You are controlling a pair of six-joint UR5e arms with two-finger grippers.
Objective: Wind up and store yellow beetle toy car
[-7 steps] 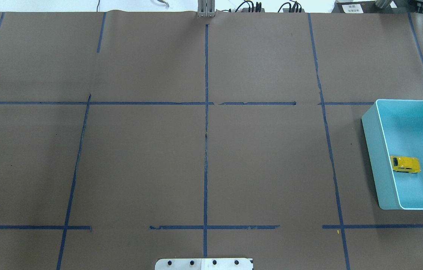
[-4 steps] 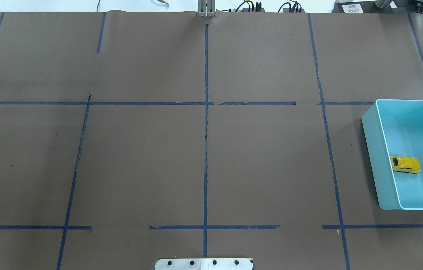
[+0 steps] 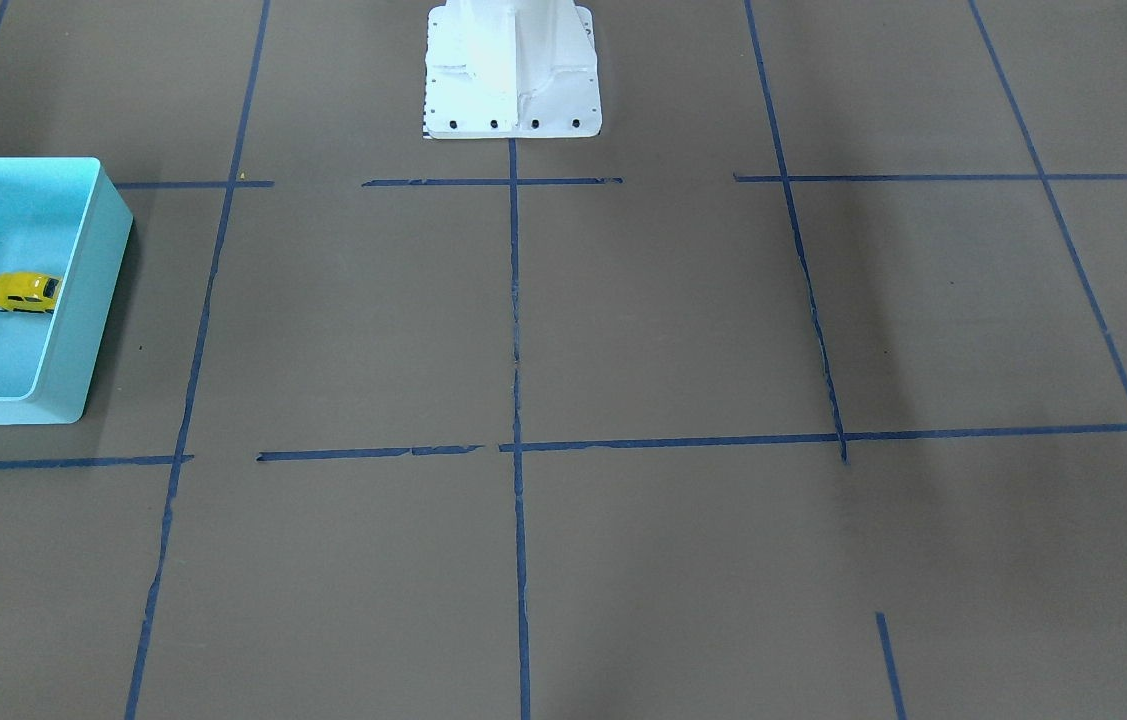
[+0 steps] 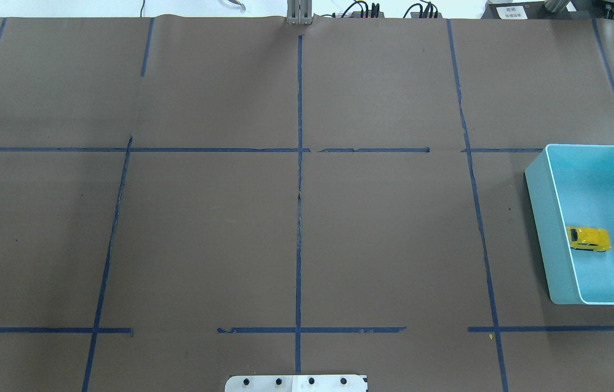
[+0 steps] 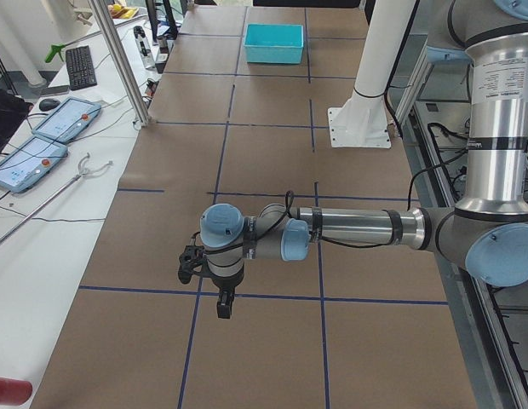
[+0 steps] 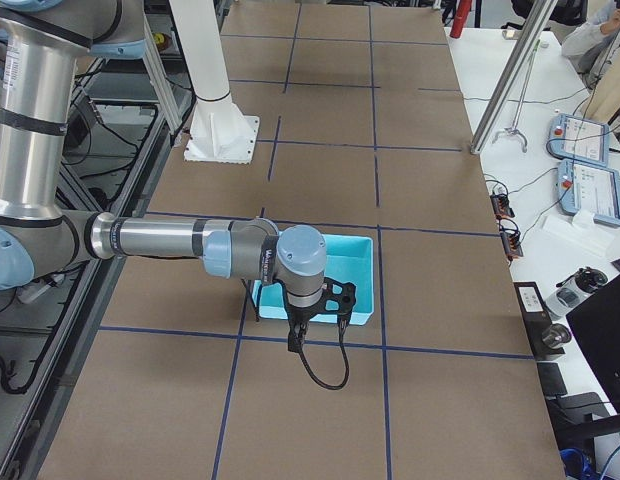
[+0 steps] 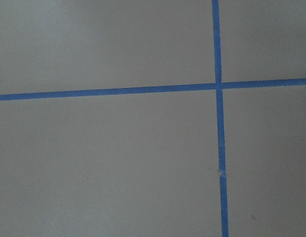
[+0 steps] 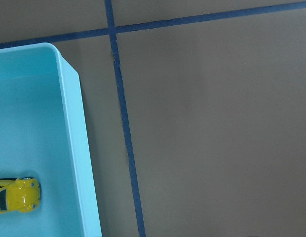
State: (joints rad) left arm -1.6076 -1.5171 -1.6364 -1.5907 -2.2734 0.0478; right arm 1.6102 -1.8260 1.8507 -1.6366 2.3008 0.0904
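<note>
— Brown paper table point(image 4: 383, 228) right across, blue tape lines point(image 4: 299, 218) gridding it, and on the robot's right an open turquoise plastic bin point(image 4: 549, 228). Where's our car?

— Down on the bin floor! Tiny glossy yellow beetle toy car point(image 4: 588, 238), on its wheels, just beside the wall nearest the table's middle.

— So storing looks done to me. Grippers?

— The right gripper point(image 6: 294, 345) hangs pointing down by the bin, and the left gripper point(image 5: 222, 308) hangs over bare paper, well apart from it. Both show in the side cameras only, so spread or clamped, I cannot tell. Neither carries the car.

— And if winding is owed?

— I'd send the right arm straight down from above and pinch across the car's flanks, minding that close wall. Then lift it out and, if it's a pull-back, drag it backwards on the paper. If the job's finished, simply rise clear of the rim.

— What do the views split between them?

— Overhead and front cameras show car and bin plainly but no arm, only the white pedestal point(image 3: 513, 70). The side cameras give both arms, yet no car: the right arm masks part of the bin. The right wrist camera catches the car's rounded end at its frame edge. The left wrist sees tape and paper only.
</note>
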